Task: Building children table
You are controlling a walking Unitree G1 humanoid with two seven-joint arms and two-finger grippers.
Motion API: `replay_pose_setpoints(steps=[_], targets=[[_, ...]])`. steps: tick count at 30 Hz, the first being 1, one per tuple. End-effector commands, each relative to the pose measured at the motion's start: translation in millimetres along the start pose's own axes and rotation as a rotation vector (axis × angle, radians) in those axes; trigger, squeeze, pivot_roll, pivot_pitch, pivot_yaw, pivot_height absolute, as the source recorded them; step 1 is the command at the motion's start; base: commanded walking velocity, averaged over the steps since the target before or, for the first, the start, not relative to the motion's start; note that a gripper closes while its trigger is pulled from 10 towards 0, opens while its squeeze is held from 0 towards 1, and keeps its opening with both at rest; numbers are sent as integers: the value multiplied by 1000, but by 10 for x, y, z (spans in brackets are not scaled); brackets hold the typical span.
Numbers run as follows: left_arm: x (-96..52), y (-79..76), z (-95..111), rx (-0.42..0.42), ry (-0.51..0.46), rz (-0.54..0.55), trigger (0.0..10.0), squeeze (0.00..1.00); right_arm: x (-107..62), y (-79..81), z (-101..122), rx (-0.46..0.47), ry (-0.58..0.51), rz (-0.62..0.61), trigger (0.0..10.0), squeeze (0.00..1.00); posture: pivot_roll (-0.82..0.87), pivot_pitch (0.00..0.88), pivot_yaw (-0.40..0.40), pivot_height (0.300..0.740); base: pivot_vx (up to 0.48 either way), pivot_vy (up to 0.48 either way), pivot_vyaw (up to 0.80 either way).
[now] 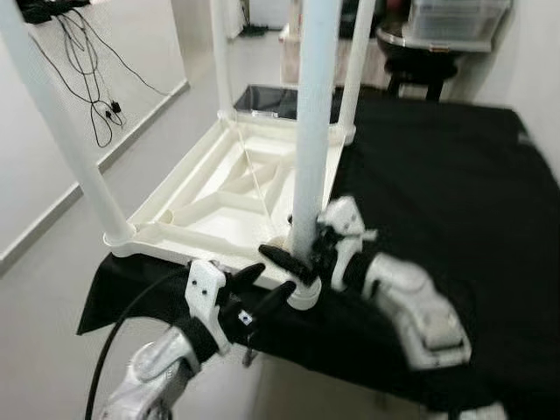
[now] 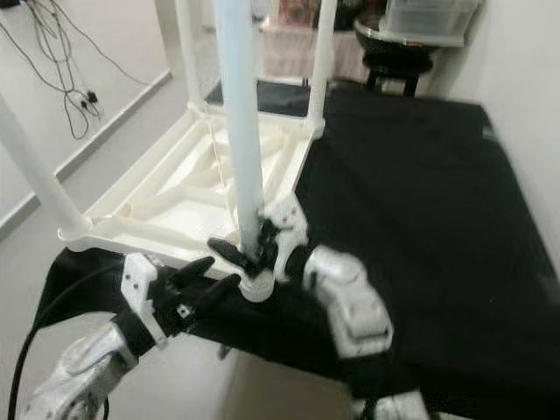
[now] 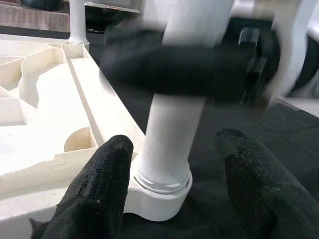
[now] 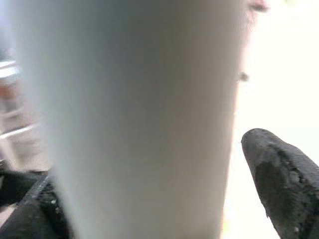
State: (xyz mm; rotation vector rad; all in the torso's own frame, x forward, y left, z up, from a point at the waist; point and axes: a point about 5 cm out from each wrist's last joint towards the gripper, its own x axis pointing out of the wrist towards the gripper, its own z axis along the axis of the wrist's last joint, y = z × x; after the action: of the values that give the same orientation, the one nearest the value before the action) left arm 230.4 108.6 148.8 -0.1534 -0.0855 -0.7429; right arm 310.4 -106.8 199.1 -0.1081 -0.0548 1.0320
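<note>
A white children's table top (image 1: 236,188) lies upside down on a black cloth (image 1: 437,175), with legs standing up from its corners. The near right leg (image 1: 313,114) stands in its corner socket (image 3: 159,199). My right gripper (image 1: 302,255) is open around this leg just above the socket, one finger (image 4: 284,179) on each side of the white tube (image 4: 134,114). My left gripper (image 1: 262,287) is open just in front of the socket, below the right one, and its fingers (image 3: 99,189) do not touch the leg.
The near left leg (image 1: 61,122) and two far legs (image 1: 220,52) also stand upright. The table top overhangs the cloth's left edge. Cables (image 1: 96,96) hang down the wall to the left. A black stool (image 1: 420,66) and a plastic box (image 1: 455,17) stand behind.
</note>
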Motion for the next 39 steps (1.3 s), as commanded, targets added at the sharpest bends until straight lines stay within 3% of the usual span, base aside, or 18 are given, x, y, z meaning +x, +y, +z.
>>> replay_pose_setpoints(steps=[1, 4, 12, 13, 17, 27, 28, 29, 32, 33, 34, 35, 36, 38, 39], targets=[[-12, 6, -16, 10, 11, 7, 10000, 0, -8, -14, -23, -46, 34, 166, 10000, 0, -4, 58, -10, 740, 0, 0, 0], [-22, 0, -13, 13, 11, 11, 10000, 0, 3, -98, -27, -59, 75, 241, 10000, 0, 10, 61, -16, 740, 0, 0, 0], [-41, -18, -8, 16, 12, 17, 10000, 0, 115, -244, -8, -23, 84, 297, 10000, 0, 23, 68, -19, 740, 0, 0, 0], [-41, -25, -9, 16, 13, 18, 10000, 0, 132, -288, -13, -5, 80, 286, 0, 0, 27, 72, -21, 740, 0, 0, 0], [-42, -33, -9, 16, 13, 18, 10000, 0, 140, -344, -32, 16, 74, 274, 0, 0, 26, 74, -20, 740, 0, 0, 0], [-39, -48, 5, 7, 10, 18, 10000, 0, -112, -355, -181, 34, 89, 227, 0, 0, -1, 94, -15, 740, 0, 0, 0], [-43, -49, 8, 5, 9, 18, 10000, 0, -171, -335, -221, 39, 99, 163, 0, 0, -7, 99, -20, 740, 0, 0, 0], [-55, -45, 10, 3, 9, 18, 10000, 0, -202, -297, -284, 47, 109, 10, 0, 0, -6, 104, -30, 740, 0, 0, 0], [-63, -42, 11, 2, 10, 18, 10000, 0, -228, -277, -323, 51, 115, -101, 0, 0, -6, 104, -30, 740, 0, 0, 0], [-75, -32, 15, 0, 11, 18, 10000, 0, -324, -162, -498, 113, 188, -457, 0, 0, -15, 105, -34, 740, 0, 0, 0], [-84, -22, 15, -2, 12, 17, 10000, 0, -366, 92, -644, 147, 246, -587, 0, 0, -1, 112, -12, 740, 0, 0, 0], [-84, -22, 15, -2, 12, 17, 10000, 0, -366, 92, -644, 147, 246, -587, 0, 0, -1, 112, -12, 740, 0, 0, 0], [-88, -17, 15, -3, 13, 17, 10000, 0, -395, 268, -710, 170, 277, -647, 0, 0, -1, 112, -12, 740, 0, 0, 0], [-89, -13, 6, -3, 17, 14, 10000, 0, -400, 201, -668, 117, 285, -685, 0, 0, -30, 86, 5, 740, 0, 0, 0], [-85, -11, -3, -5, 23, 3, 10000, 0, -345, 119, -645, 44, 293, -658, 0, 0, 5, 85, -23, 740, 0, 0, 0]])
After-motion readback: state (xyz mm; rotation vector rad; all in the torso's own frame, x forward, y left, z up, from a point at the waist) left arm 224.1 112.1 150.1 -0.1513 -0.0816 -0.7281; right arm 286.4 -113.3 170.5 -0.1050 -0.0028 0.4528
